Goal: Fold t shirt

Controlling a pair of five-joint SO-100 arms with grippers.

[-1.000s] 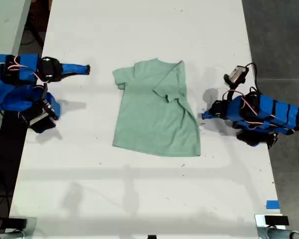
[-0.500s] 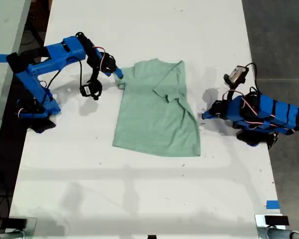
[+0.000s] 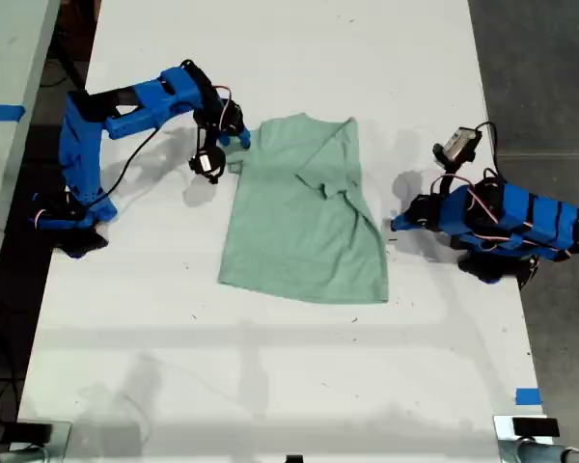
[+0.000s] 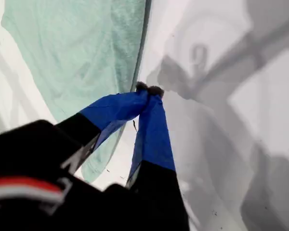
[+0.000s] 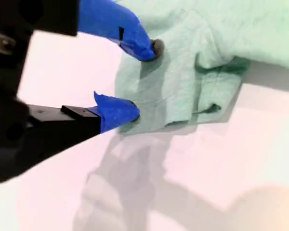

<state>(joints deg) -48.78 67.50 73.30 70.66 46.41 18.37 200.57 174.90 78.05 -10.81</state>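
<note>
Table point(image 3: 270, 386): white; it carried the t shirt point(image 3: 304, 217), which lay flat at mid-table with one side folded in.
T shirt, exterior view only: full outline.
My second gripper point(image 5: 135, 79): jaws stood wide, straddling the shirt's sleeve edge; the wrist view showed tips on cloth.
My first gripper point(image 4: 149, 90): jaws closed together, empty, just beside the shirt's other edge.

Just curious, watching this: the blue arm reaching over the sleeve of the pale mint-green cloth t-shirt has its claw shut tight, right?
Not quite. That arm's claw, my second gripper, is open, its two blue fingers straddling the sleeve edge of the pale mint-green cloth t-shirt, as the second wrist view shows. The rest is right.
</note>
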